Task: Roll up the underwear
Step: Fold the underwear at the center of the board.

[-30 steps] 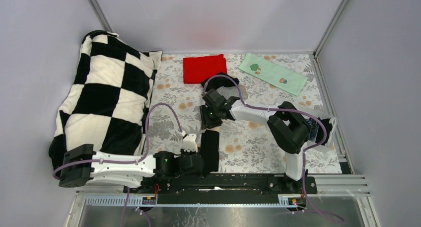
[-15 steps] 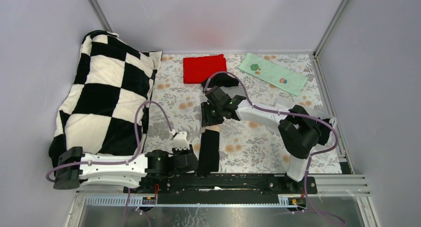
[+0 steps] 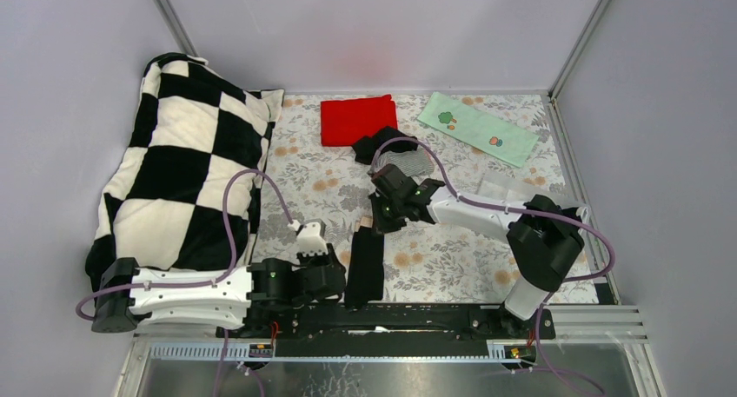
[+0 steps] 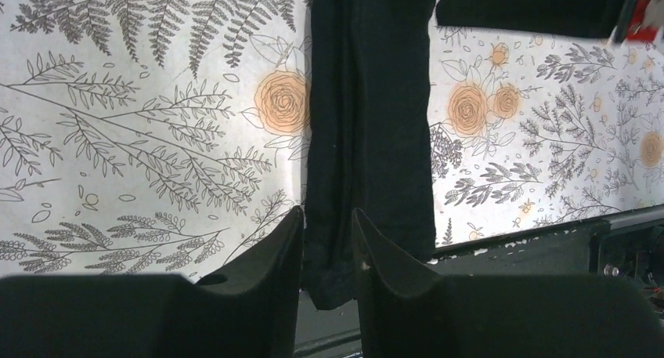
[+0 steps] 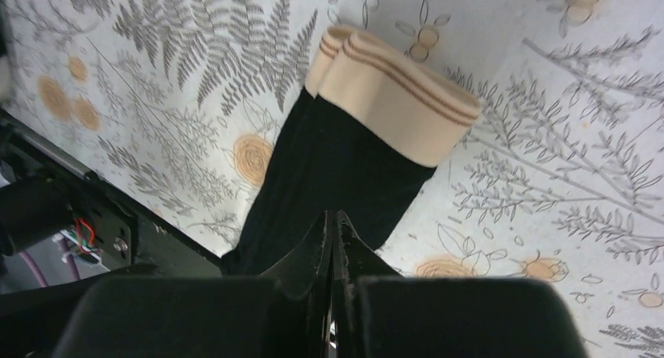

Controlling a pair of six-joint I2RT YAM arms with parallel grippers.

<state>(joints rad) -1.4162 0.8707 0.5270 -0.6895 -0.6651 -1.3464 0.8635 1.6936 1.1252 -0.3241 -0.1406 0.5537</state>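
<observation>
Floral sheet covered the table. A chequered pillow lay at far left. A green cloth and a red cloth lay at the far edge, with a small heap of briefs, black and grey-striped, just near of the red cloth.

The item in hand was one black brief, folded into a narrow strip running near to far at the centre. Its near end reached the black rail. Its beige waistband formed the far end.

Left gripper hovered just left of the strip's near end. Its fingers were partly apart. The cloth lay flat beside them with no bunching, so no pinch was evident. Right gripper hung over the strip towards the waistband end, its fingers pressed fully together with nothing seen between them.

Assessment: the roll had not begun and the strip lay flat along its whole length. To do the step well:
- The left fingers should take every layer of the near hem squarely, not only the left fold.
- The first turn should be tight and square to the strip's long edges.
- The right gripper's closed tips could pin the cloth further along to stop it sliding.
- Risk: the hem catches on the rail, or a slack first turn lets the roll skew.
</observation>
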